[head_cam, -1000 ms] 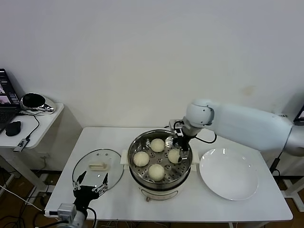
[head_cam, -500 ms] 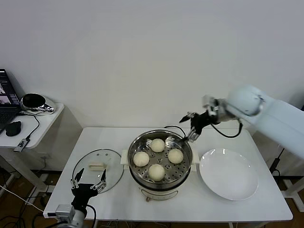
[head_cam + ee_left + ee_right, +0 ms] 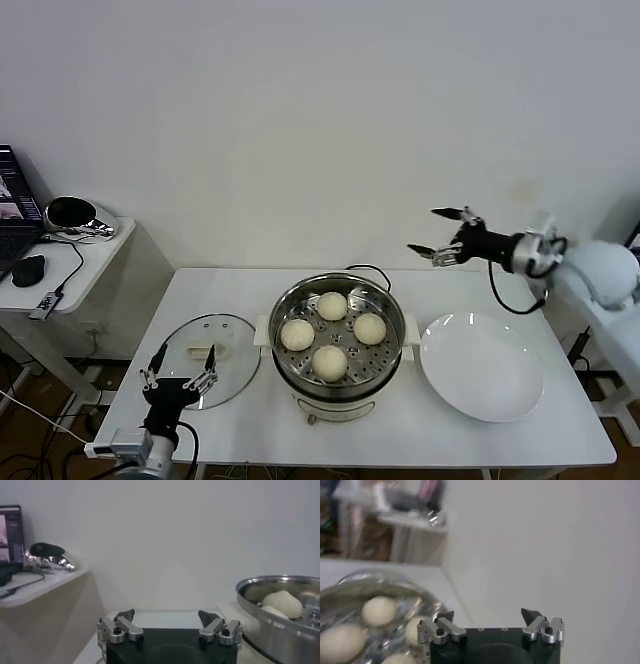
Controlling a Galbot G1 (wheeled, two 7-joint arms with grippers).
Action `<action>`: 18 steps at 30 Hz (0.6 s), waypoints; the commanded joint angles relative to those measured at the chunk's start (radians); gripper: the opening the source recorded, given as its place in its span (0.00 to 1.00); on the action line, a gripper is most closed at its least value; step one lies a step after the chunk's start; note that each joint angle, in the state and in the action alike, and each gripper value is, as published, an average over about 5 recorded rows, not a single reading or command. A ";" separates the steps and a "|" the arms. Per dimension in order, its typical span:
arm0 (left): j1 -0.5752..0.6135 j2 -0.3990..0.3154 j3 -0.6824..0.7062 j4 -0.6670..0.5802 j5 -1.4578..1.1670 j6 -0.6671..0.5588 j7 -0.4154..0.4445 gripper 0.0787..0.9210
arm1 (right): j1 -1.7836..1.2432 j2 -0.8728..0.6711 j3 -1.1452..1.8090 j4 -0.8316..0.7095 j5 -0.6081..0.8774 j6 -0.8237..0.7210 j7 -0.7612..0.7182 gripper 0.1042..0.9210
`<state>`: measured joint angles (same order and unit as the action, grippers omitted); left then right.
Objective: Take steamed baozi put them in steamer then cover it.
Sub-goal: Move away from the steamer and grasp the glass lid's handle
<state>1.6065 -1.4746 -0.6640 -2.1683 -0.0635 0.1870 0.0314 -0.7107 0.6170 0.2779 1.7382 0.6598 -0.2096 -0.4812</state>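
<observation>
- Left hand (image 3: 178,367) at bottom left of head view, up in the air at the near desk edge, fingers spread wide, holding nothing; it shows over the near rim of the lid.
- Lid (image 3: 205,345): clear glass w/ metal rim, flat on the desk (image 3: 250,425), lower left of frame, just beside the steamer, its cream bar handle near the lid's center.
- Steamer (image 3: 336,333) in the lower middle of the frame: shiny steel pot on a cream base, uncovered, perforated tray showing.
- Four buns (image 3: 330,362) lie on the tray in a diamond: one near, one left, one right, one far; they sit close together but apart.
- White plate (image 3: 482,366) to the lower right, beside the steamer, nothing on it.
- Black cord (image 3: 368,270) curls on the desk just behind the pot.
- Right hand (image 3: 441,233) at right-center of frame, up in the air above the far desk edge, well apart from the pot, fingers released and spread, gripping nothing; arm reaches in from the right edge.
- Left wrist view: left hand's fingers (image 3: 123,626) wide apart, pot rim (image 3: 270,582) + two buns (image 3: 283,603) off to the side.
- Far left: side table (image 3: 60,260) w/ laptop, mouse, and a shiny black object.
</observation>
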 commanded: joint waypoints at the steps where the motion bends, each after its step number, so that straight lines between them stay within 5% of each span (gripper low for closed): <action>1: -0.029 0.020 -0.012 0.050 0.126 -0.082 -0.028 0.88 | -0.646 0.276 0.537 0.103 0.030 0.174 0.246 0.88; 9: -0.076 0.081 0.000 0.230 0.838 -0.268 -0.112 0.88 | -0.777 0.490 0.560 0.066 0.067 0.253 0.322 0.88; 15: -0.102 0.282 0.147 0.442 1.170 -0.208 -0.496 0.88 | -0.787 0.509 0.558 0.065 0.061 0.255 0.331 0.88; 18: -0.119 0.341 0.208 0.526 1.206 -0.212 -0.536 0.88 | -0.777 0.516 0.552 0.064 0.052 0.255 0.333 0.88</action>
<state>1.5315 -1.3322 -0.6057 -1.9209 0.6190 0.0103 -0.1863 -1.3605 1.0141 0.7425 1.7941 0.7047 -0.0054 -0.2110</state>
